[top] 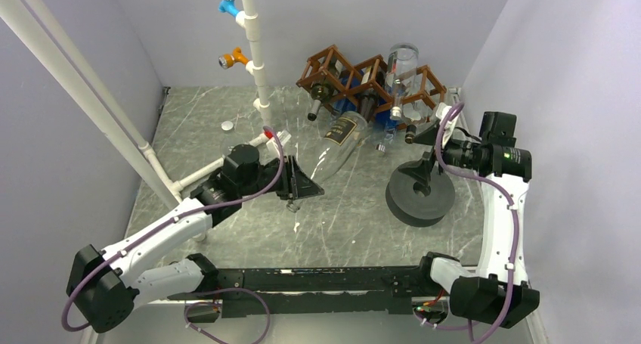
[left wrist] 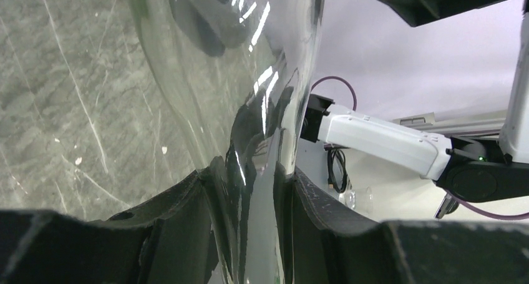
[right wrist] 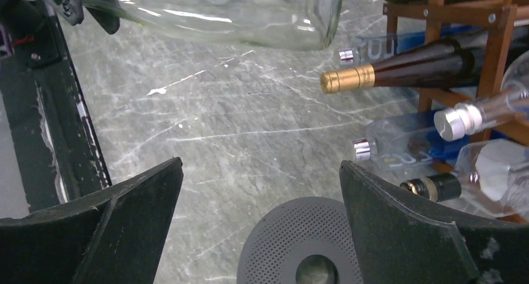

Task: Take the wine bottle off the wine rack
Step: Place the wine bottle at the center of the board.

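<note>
Left end effector clamped on the narrow neck of a clear wine bottle, dark fingers pressed to the glass on both sides. Bottle held tilted above the worktop, neck toward the near left, base toward the far right, just short of the wine rack and apart from it. Rack standing at the far right of the worktop, holding other bottles (a dark one with a gold cap among them). Right end effector spread wide apart, gripping nothing, poised over a grey round disc just near of the rack.
</note>
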Robot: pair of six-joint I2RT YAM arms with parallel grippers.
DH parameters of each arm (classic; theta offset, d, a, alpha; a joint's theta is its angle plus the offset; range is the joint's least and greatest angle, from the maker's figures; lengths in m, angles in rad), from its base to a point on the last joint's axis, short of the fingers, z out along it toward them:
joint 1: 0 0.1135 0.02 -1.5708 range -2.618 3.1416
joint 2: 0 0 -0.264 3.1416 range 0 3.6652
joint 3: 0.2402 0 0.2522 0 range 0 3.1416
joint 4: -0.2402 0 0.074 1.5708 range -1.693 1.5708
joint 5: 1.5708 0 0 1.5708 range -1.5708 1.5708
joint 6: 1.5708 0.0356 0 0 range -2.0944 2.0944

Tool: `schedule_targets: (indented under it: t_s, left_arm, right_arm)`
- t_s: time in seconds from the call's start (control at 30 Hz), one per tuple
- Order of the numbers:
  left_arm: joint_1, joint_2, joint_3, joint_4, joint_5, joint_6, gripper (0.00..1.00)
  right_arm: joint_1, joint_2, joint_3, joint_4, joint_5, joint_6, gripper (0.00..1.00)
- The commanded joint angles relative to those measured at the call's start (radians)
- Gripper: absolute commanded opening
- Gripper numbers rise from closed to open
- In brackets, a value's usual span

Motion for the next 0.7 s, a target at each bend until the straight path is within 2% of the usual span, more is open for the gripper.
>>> schedule_targets:
  t_s: [0.0, 0.17, 0.67]
  left_arm:
    - [-0.016, -0.080, 0.027, 0.199, 0.053, 0.050, 0.00]
    - [-0.033, -0.072, 0.018, 0.140, 0.089, 0.058, 0.00]
    - [-0.077, -0.040, -0.033, 0.033, 0.123, 0.060, 0.00]
  right_arm:
    - [0.013, -0.007, 0.051, -0.121, -0.073, -0.207, 1.00]
    - [0.032, 0.005, 0.044, -0.237, -0.108, -0.428, 1.00]
    - [0.134, 0.024, -0.041, -0.172, -0.086, -0.455, 1.00]
